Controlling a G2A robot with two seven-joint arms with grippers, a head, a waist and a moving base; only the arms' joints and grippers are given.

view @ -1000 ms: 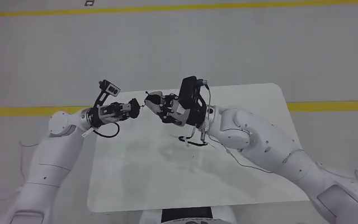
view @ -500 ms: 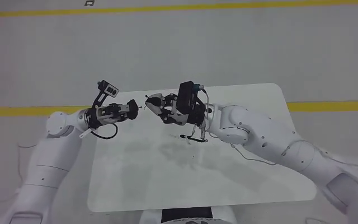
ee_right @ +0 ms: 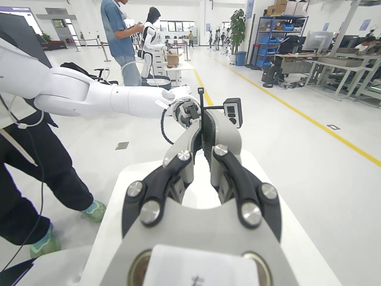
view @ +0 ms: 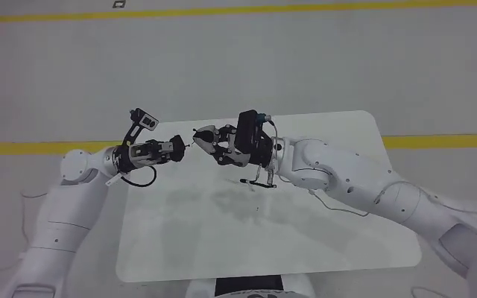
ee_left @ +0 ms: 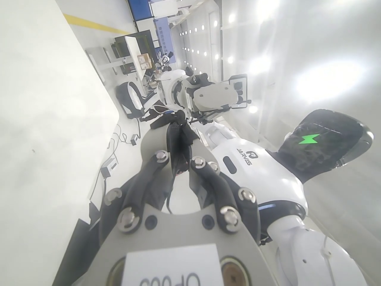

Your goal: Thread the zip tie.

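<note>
A thin black zip tie [ee_right: 201,111] stands upright between the fingers of my right gripper [ee_right: 203,120], which is shut on its strap; the head [ee_right: 200,91] sticks out above the fingertips. My left gripper [ee_left: 178,132] faces it tip to tip, shut on a thin black strand [ee_left: 168,200] that trails back toward its palm. In the top view the left gripper [view: 177,146] and right gripper [view: 201,139] meet above the far left part of the white table [view: 298,238], a small gap apart.
A black cable loop [view: 258,183] hangs under the right wrist just above the tabletop. The table's rounded left edge [view: 130,194] lies below the left wrist. Bare white surface spreads toward the near and right sides.
The right gripper has shifted slightly left toward the left gripper, and the right forearm has swung a little. The left gripper has barely moved. Both stay shut.
</note>
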